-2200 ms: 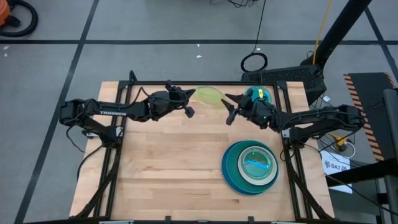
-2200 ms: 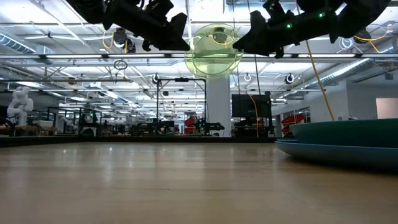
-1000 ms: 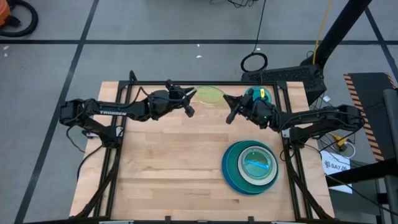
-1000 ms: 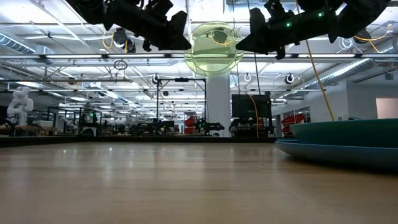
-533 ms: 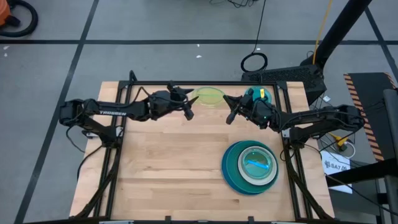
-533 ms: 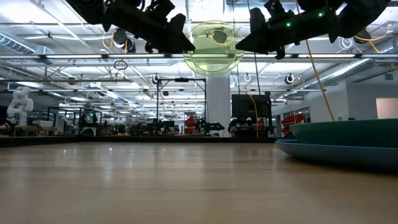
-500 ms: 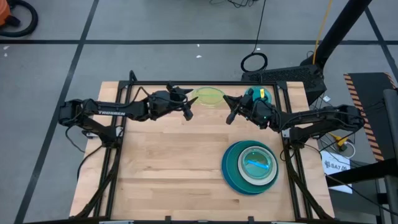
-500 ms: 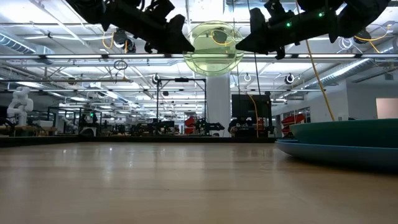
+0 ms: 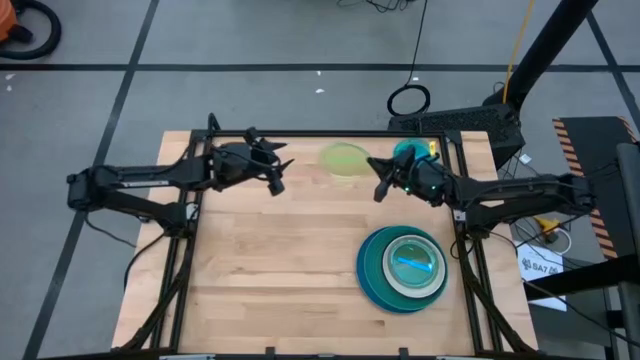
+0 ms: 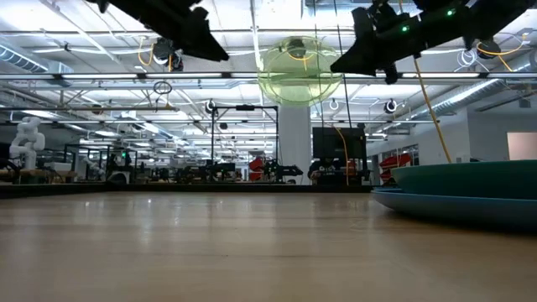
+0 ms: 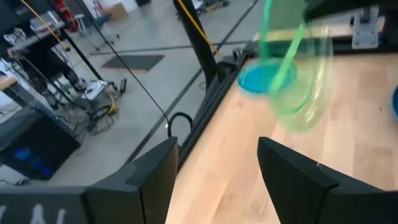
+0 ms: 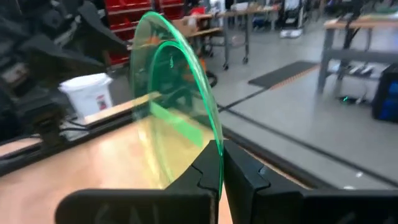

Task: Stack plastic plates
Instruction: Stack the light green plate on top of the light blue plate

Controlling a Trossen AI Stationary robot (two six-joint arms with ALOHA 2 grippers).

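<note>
Lime green plate (image 9: 346,158) aloft near the counter's (image 9: 270,260) far edge, pinched at its rim by the clenched right pincer (image 9: 381,186), left pincer (image 9: 277,176) released and apart; best carried level, lowered centred onto the stack (image 9: 404,268), then released.

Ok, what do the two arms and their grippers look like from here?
Both arms are dark, jointed and slim. The left gripper and right gripper each end in two black angular fingers. Green indicator lights glow on the right arm's wrist.
</note>
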